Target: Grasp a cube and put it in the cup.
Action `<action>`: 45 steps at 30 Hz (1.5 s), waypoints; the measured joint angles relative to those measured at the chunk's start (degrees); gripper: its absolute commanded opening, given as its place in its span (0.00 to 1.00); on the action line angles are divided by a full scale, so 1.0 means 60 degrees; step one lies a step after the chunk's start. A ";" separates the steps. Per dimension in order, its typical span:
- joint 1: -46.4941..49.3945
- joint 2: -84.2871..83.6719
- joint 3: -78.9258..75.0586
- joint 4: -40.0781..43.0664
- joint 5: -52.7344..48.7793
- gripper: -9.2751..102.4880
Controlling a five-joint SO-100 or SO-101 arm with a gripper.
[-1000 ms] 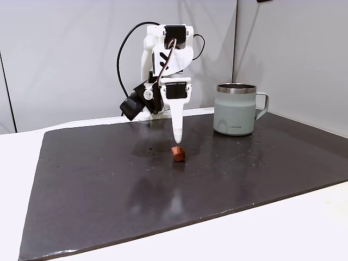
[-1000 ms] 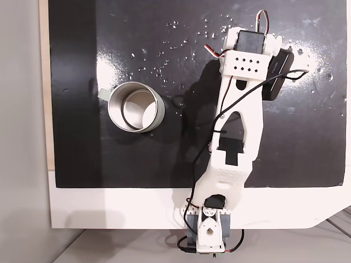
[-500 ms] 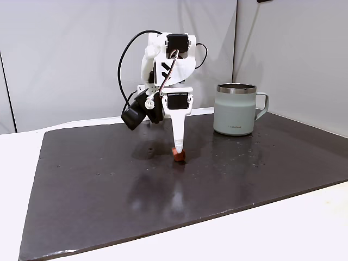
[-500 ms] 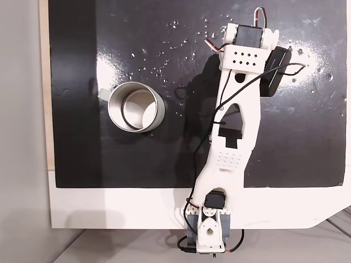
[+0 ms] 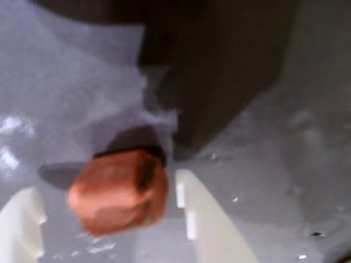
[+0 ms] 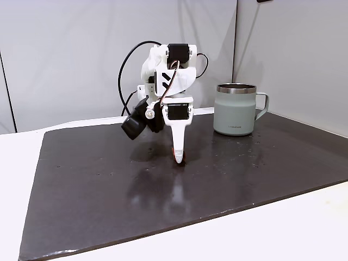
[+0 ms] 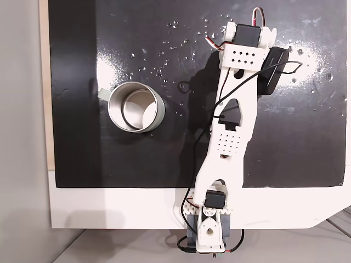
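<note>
The brick-red cube [image 5: 118,192] lies on the dark mat, blurred and close in the wrist view. My gripper [image 5: 104,183] is open and straddles it, one white finger [image 5: 205,219] right beside the cube and the other [image 5: 19,224] a little apart from it. In a fixed view from the side, the gripper [image 6: 177,157] reaches down to the mat and its finger covers most of the cube [image 6: 182,158]. The grey-green cup [image 6: 235,113] stands upright to the right of it. From above, the cup [image 7: 163,109] sits left of the arm, which hides the cube.
A glossy dark mat [image 6: 244,168] covers most of the white table [image 6: 304,228]. The black wrist camera [image 6: 134,124] hangs to the right of the gripper. The arm's base [image 7: 205,230] stands on the white strip beside the mat.
The arm has stretched forward and lowered over the last second. The gripper came down from just above the cube to the mat, with its fingers now on either side of the cube.
</note>
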State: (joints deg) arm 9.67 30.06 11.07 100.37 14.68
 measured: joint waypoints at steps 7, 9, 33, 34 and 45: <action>0.0000 -0.0381 -0.0396 0.0044 0.0015 0.31; 0.0000 -0.0454 -0.0498 0.0073 0.0000 0.30; 0.0044 -0.0366 -0.0601 0.0176 0.0015 0.12; 0.0044 -0.0249 -0.0542 0.0176 0.0029 0.12; -0.0190 0.2593 0.0923 0.0293 0.0132 0.12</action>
State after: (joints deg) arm 8.53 45.62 16.61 102.13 15.47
